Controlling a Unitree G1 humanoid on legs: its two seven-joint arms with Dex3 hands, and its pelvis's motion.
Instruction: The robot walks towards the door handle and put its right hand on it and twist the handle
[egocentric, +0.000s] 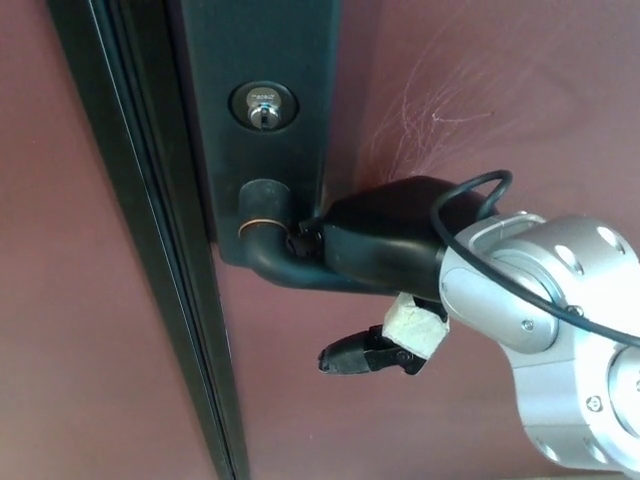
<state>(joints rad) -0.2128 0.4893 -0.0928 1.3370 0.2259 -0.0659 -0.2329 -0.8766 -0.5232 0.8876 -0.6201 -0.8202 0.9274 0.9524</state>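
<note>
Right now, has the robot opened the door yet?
Not yet. The walk looks finished: the right hand is already lying on the black door handle, one finger hanging below it. The handle hardly looks turned, so the twist is barely begun. The door shows no gap at the frame.

Reddish-brown door (100, 300) surface, faintly scratched; dark frame strip (150, 250), perhaps metal.

Dark lever door handle (290, 262) on black plate, bent rightward, slightly tilted downward.
</note>
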